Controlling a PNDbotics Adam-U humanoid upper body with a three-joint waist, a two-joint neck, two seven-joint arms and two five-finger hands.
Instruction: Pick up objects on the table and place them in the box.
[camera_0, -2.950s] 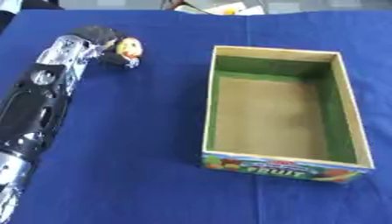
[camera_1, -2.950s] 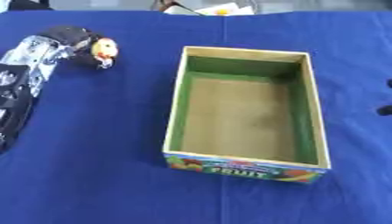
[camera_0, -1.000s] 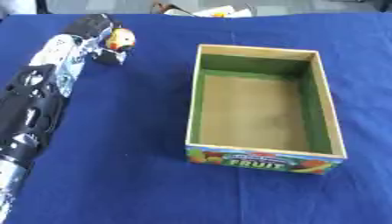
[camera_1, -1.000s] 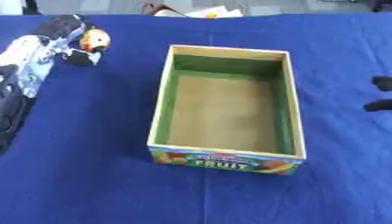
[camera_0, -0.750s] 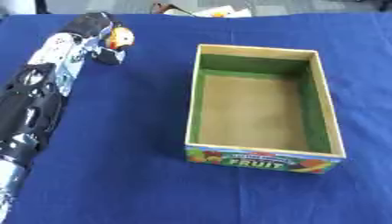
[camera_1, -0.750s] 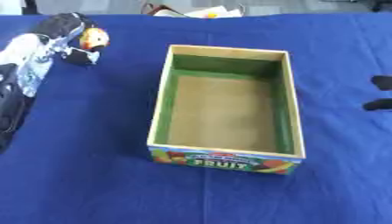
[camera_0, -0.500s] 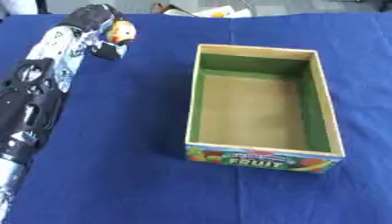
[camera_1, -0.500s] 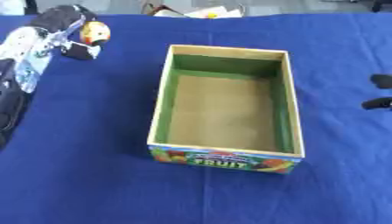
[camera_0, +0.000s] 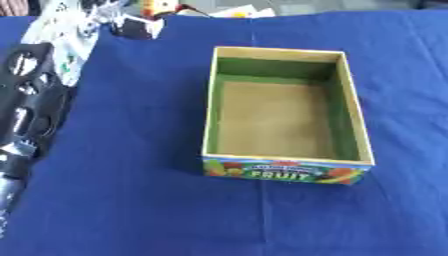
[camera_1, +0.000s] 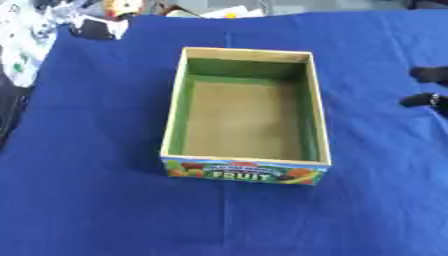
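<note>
Left hand (camera_0: 131, 22) lifted farther, orange toy (camera_0: 156, 6) in its fingers, box (camera_0: 282, 165) apart

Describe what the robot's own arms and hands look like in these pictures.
The left arm is mostly black with silver joints, and its upper part looks glossy white and silver with dark round details. The left robot hand at its end is dark with pale patches. Of the right robot hand only black fingertips show, at the right edge of the right eye view. No cables can be made out, but small green markings show on the pale part of the left arm.
</note>
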